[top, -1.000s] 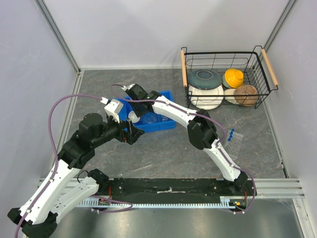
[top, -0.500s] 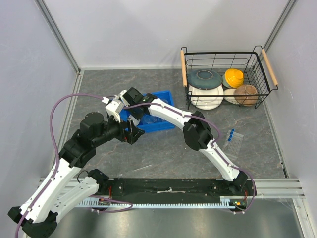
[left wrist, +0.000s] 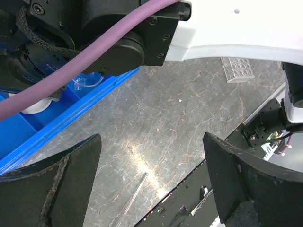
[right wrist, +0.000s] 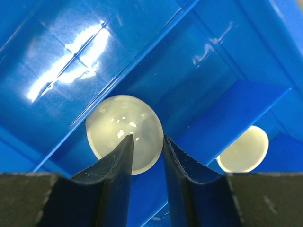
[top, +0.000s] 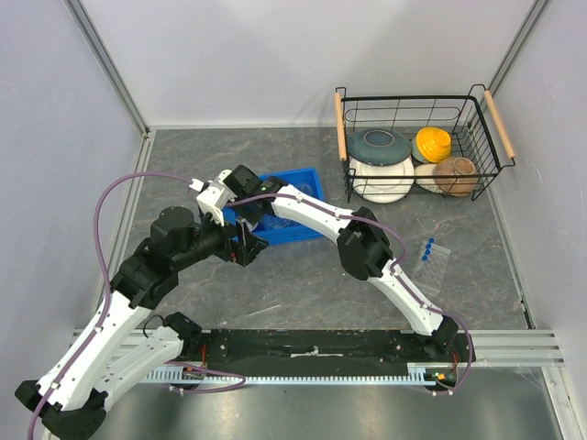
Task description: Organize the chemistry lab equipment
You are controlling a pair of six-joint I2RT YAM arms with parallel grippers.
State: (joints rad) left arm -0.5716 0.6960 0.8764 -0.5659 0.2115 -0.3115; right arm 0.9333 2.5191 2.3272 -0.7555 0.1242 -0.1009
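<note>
My right gripper reaches down into the blue divided tray. Its jaws stand a little apart astride the right rim of a white round dish, which lies on the floor of a compartment; neither finger presses the rim. A second, smaller white round piece lies in the neighbouring compartment. My left gripper hangs wide open over bare table just in front of the tray, holding nothing. A clear beaker sits in the tray. The clear tube rack with blue-capped tubes lies at the right.
A black wire basket at the back right holds large ceramic bowls and plates. A thin clear rod lies on the table near the front rail. The right arm's links cross over the tray and above my left gripper.
The right gripper moved slightly lower in the tray. Its jaws went from shut to slightly apart, and the white dish now rests in the compartment. The left arm stayed still.
</note>
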